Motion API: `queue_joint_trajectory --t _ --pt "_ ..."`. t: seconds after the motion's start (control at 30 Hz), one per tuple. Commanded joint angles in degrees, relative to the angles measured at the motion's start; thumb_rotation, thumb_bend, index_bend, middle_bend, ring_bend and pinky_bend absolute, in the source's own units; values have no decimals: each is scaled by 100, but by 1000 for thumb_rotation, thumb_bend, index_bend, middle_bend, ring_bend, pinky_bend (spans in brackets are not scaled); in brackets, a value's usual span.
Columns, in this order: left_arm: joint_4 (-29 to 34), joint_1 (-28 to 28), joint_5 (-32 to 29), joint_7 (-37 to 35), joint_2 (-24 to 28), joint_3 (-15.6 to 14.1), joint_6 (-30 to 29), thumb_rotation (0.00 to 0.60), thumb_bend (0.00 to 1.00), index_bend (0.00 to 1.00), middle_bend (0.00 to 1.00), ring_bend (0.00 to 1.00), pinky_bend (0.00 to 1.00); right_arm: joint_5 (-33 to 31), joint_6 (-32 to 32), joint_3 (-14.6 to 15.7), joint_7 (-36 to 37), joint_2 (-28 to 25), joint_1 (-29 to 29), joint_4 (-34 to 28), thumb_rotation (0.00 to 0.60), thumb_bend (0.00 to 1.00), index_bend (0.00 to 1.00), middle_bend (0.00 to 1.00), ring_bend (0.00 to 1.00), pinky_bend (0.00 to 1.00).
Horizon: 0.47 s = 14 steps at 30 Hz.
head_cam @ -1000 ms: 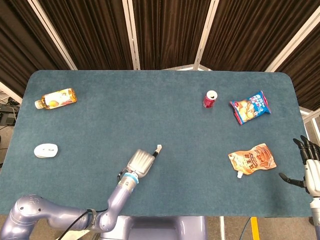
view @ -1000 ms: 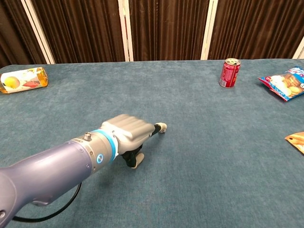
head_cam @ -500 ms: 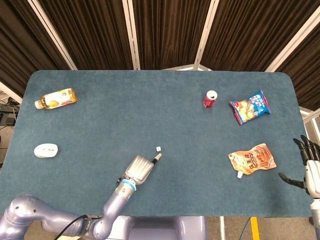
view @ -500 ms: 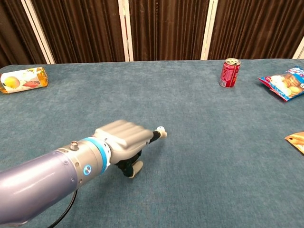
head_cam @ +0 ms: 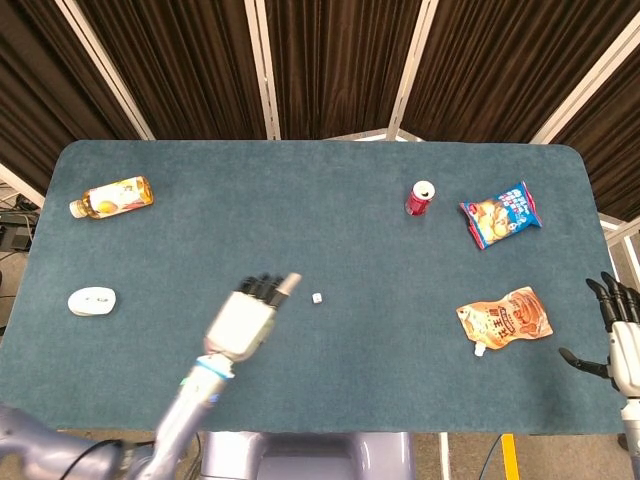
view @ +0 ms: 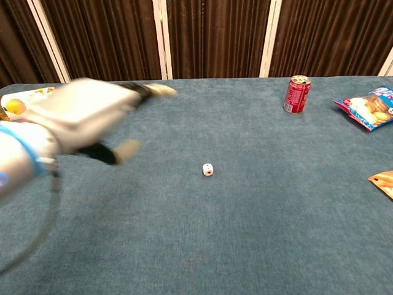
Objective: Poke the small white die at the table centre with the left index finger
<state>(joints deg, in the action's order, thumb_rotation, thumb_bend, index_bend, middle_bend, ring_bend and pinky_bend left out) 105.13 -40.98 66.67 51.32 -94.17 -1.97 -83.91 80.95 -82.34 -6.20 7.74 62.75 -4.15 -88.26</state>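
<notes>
The small white die (head_cam: 316, 298) (view: 208, 169) lies alone on the blue cloth near the table centre. My left hand (head_cam: 245, 315) (view: 86, 114) is raised above the table to the left of the die and does not touch it. It is motion-blurred in the chest view. Its fingers (head_cam: 265, 288) reach forward side by side and hold nothing. My right hand (head_cam: 622, 330) hangs off the table's right edge with its fingers spread, empty.
A red can (head_cam: 421, 197) (view: 297, 94) and a chips bag (head_cam: 499, 213) (view: 368, 104) sit at the back right. An orange pouch (head_cam: 505, 317) lies front right. A bottle (head_cam: 112, 196) lies back left, a white mouse (head_cam: 92, 300) at the left.
My left hand has lifted and pulled back to the left, away from the die, and its curled fingers have spread out. The die stays where it was half a second ago.
</notes>
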Motion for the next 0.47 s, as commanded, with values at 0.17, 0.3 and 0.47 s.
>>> queue_joint_trajectory --t 0.17,0.3,0.47 --pt "107 1316 996 -1555 1584 -949 -1208 600 366 0 0 0 0 172 -34 120 -487 127 -20 -48 600 4 67 0 0 0" --pt "-284 1798 1225 -2230 1930 -1138 -1533 600 347 0 0 0 0 326 -241 123 -614 177 13 -138 600 4 63 0 0 0" --pt "-691 2253 1370 -2796 2096 -1260 -1685 600 343 0 0 0 0 459 -398 190 -781 226 80 -185 600 4 63 0 0 0"
